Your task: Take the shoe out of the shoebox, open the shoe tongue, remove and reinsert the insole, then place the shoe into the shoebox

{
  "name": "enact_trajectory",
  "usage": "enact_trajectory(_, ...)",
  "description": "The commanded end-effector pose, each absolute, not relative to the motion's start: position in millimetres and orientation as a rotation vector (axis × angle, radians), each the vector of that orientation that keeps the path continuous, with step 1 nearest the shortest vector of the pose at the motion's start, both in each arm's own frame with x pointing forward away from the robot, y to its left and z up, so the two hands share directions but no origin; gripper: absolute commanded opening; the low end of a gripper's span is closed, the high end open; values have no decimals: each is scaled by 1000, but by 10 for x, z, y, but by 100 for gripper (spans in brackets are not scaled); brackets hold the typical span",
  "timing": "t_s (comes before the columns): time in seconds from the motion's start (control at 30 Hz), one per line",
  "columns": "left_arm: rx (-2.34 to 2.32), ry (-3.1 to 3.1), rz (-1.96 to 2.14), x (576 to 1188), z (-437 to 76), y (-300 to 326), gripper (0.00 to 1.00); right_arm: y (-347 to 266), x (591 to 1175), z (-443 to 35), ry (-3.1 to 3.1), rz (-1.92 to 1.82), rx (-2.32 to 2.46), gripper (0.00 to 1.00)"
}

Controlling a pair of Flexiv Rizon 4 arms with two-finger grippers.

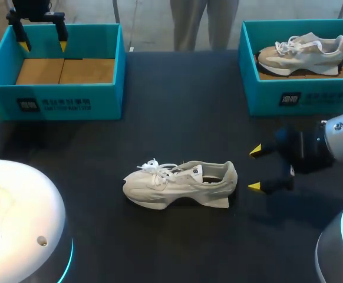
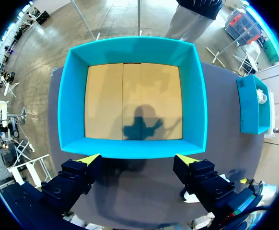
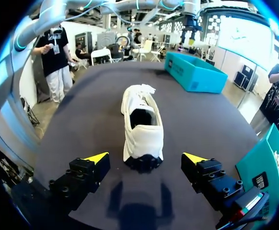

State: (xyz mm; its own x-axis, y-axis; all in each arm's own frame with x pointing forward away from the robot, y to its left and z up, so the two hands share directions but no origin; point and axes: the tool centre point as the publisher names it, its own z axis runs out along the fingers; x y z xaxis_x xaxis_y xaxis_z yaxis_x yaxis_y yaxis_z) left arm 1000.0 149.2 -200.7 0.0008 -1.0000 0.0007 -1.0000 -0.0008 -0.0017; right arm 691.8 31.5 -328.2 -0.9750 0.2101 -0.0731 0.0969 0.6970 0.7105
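Observation:
A pale grey and white shoe [image 1: 180, 184] stands upright on the dark table [image 1: 177, 112], toe to the left and heel to the right. My right gripper [image 1: 256, 169] is open just right of its heel, apart from it; in the right wrist view the shoe [image 3: 141, 127] lies straight ahead of the open gripper [image 3: 146, 157], heel nearest. My left gripper [image 1: 42, 36] hangs open over the far-left teal shoebox [image 1: 56, 69]. From the left wrist view, this shoebox [image 2: 133, 100] holds only its brown cardboard floor, below the open gripper [image 2: 136, 157].
A second teal shoebox [image 1: 301, 88] at the far right holds another pale shoe [image 1: 304, 52]. My right arm [image 1: 336, 141] comes in from the right edge. White robot bases [image 1: 12, 218] fill the near corners.

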Motion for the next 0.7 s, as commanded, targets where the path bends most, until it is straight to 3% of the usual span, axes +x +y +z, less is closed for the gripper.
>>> enact_trajectory(0.03,-2222,2220,-2,9999,-2004,1494,100,344,6895,-3406,2706,1179,243,100)
enact_trajectory(0.7,-2222,2220,-2,9999,-2004,1494,100,612,6986,-3834,2679,1267,267,100)
